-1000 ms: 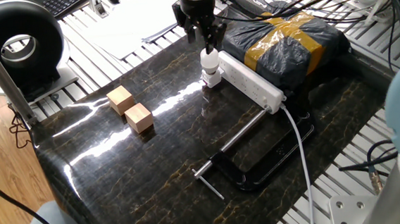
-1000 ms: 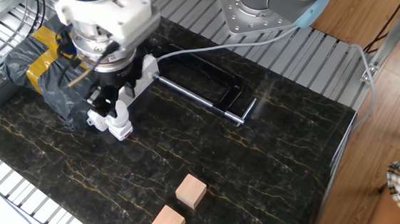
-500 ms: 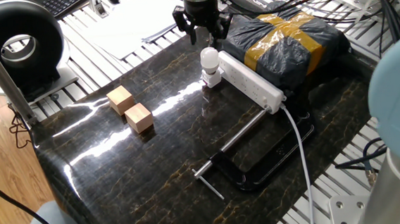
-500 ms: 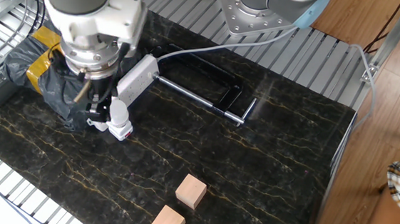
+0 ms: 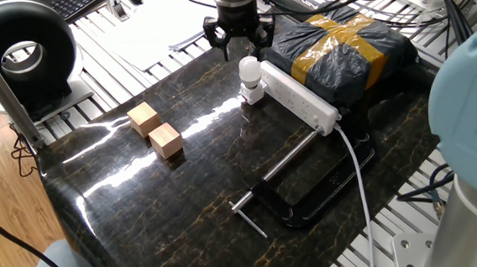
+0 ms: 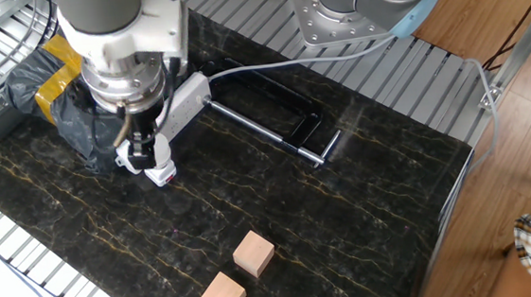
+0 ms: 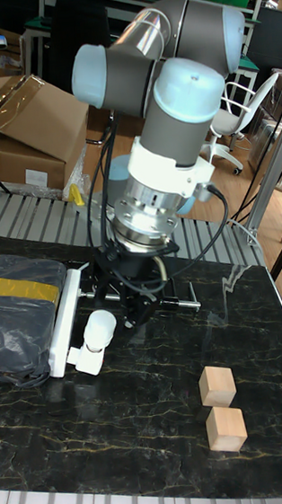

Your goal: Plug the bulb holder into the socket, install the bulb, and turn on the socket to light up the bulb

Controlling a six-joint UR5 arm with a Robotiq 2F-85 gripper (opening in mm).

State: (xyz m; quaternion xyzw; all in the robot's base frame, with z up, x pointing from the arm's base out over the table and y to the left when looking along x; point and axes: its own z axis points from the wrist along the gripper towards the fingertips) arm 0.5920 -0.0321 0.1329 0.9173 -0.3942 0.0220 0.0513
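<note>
The white bulb (image 5: 251, 68) stands upright in the small white bulb holder (image 5: 254, 94), which sits at the near end of the long white socket (image 5: 303, 99). My gripper (image 5: 240, 46) hangs just above and behind the bulb. It is open, its fingers spread and apart from the bulb, with nothing between them. From the other side the gripper (image 6: 141, 137) partly hides the bulb (image 6: 160, 151) above the holder (image 6: 160, 175). The tall view shows the bulb (image 7: 99, 326), holder (image 7: 87, 359) and socket (image 7: 63, 317) beside the gripper (image 7: 124, 306). The socket's switch does not show clearly.
Two tan wooden cubes (image 5: 155, 129) lie left of the socket. A black clamp (image 5: 303, 188) holds the strip's far end, with the white cable (image 5: 362, 184) running over it. A black bag with yellow tape (image 5: 342, 46) lies behind the socket.
The gripper was above the bulb a second ago. It has opened wider. The bulb stays in the holder.
</note>
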